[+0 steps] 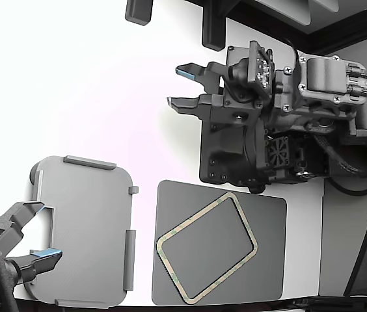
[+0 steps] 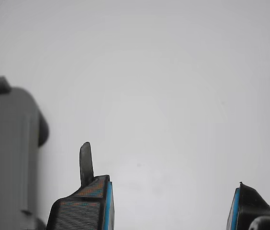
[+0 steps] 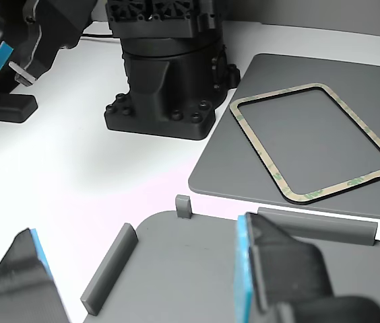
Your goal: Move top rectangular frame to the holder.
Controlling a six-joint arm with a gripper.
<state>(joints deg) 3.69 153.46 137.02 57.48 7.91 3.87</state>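
- Where was the top rectangular frame (image 1: pixel 193 216)?
- It lay flat on the dark grey pad (image 1: pixel 268 273), in the lower middle of the exterior view and turned at an angle to the pad's edges. Nothing was touching it.
- And the holder (image 1: pixel 86 227)?
- It was just beside the pad, on the exterior view's left, on the white table (image 1: pixel 73 78). Nothing lay in it.
- What about the gripper (image 1: pixel 183 86)?
- It sat in the upper middle of the exterior view, pointing to that view's left, well apart from the frame. Its jaws were spread, with only bare table between the blue pads (image 2: pixel 109 206); the wrist view caught one corner of the holder (image 2: pixel 5 158).
- Anything else?
- A second gripper (image 1: pixel 39 233), also spread, hung over the holder's edge at the exterior view's lower left.
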